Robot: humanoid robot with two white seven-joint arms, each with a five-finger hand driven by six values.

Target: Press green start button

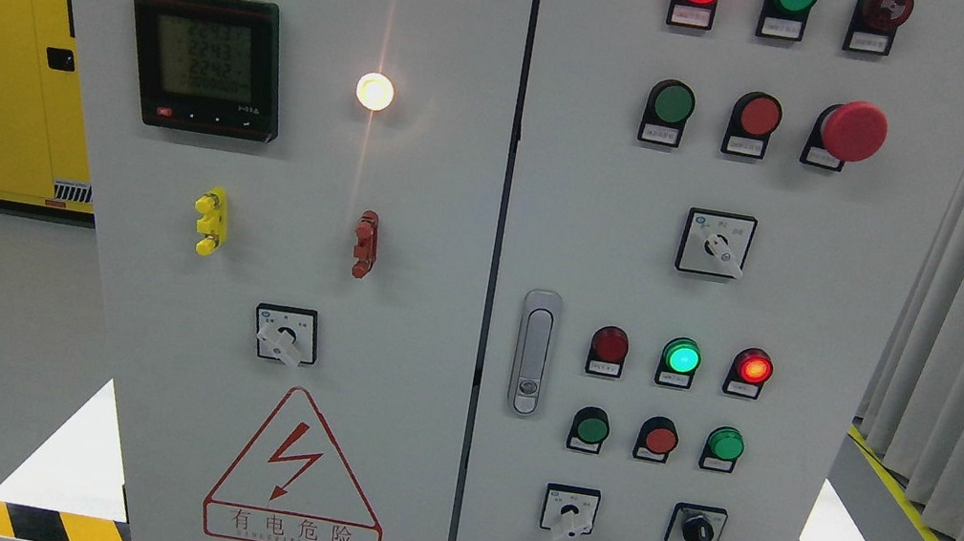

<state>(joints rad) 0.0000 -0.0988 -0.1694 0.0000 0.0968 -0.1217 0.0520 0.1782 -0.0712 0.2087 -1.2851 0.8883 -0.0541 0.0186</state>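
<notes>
Squarely facing out, green start button (670,103) on the cabinet door (883,305), both hands' fingers unseen, state untellable.

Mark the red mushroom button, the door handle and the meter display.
Mushroom button (853,131): head view, centre of its red cap.
Door handle (534,351): head view, middle of the silver grip.
Meter display (206,60): head view, middle of the lit screen.

Red warning triangle (299,470) on the left cabinet door reads "有电危险"; the meter display (208,60) shows rows like 2243 and 2242; button labels are too small to read.
</notes>
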